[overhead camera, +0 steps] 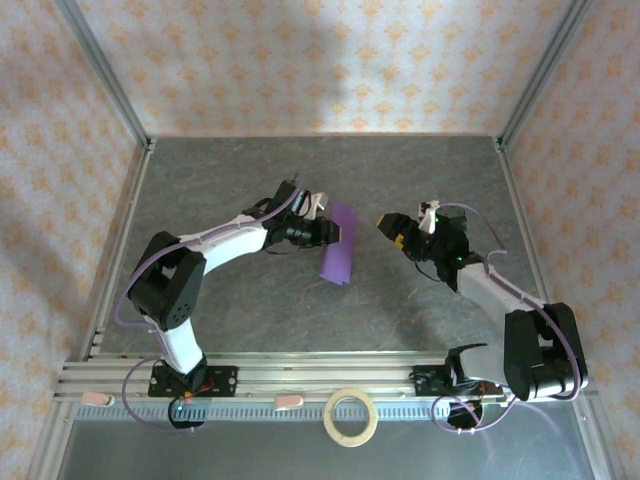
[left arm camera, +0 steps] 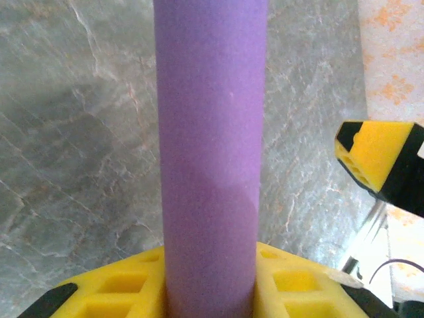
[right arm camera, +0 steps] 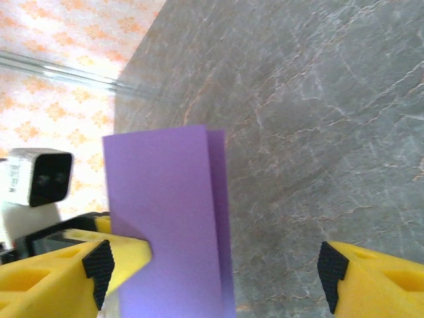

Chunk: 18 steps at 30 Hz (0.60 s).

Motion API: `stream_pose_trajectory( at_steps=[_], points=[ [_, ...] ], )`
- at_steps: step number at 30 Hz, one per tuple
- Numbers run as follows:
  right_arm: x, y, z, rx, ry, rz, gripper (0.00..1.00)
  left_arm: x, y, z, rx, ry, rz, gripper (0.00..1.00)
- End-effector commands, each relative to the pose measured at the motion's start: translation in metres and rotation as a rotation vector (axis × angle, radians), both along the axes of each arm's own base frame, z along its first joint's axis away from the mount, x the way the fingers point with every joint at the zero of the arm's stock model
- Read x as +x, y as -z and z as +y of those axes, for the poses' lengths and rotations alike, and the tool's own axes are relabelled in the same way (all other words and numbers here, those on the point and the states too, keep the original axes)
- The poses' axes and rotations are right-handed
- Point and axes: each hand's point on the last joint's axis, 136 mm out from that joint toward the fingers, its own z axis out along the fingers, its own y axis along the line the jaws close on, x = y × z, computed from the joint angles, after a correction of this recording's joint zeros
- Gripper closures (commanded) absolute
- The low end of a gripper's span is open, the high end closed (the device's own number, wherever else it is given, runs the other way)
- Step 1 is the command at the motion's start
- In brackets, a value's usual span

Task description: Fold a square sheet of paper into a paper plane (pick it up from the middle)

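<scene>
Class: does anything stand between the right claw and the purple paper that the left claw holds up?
Nothing visible does. The right claw stands open facing the purple paper, with a bare gap over the table between them; the left claw grips the paper from its opposite side.

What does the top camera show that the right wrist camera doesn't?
The top camera adds a tan tape ring by the near rail. The right wrist camera adds a close look at the paper's two layers, their edges slightly offset, and at the right gripper, its jaws wide open. Both show the paper, both grippers and the grey marbled table.
</scene>
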Motion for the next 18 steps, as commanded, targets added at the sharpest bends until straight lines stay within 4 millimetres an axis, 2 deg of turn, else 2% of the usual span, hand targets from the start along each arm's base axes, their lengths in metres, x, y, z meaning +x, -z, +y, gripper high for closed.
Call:
stream_pose_trajectory(
  at_steps=[1, 9, 18],
  points=[
    [0.004, -0.020, 0.014, 0.006, -0.063, -0.077, 0.18, -0.004, -0.004, -0.007, -0.109, -0.008, 0.014, 0.68],
    [-0.001, -0.006, 0.029, -0.033, -0.112, -0.030, 0.21, -0.005, 0.014, -0.003, -0.188, -0.111, 0.051, 0.67],
    [-0.005, 0.012, 0.046, -0.071, -0.194, -0.003, 0.23, -0.007, 0.043, 0.011, -0.133, -0.172, 0.045, 0.66]
  ],
)
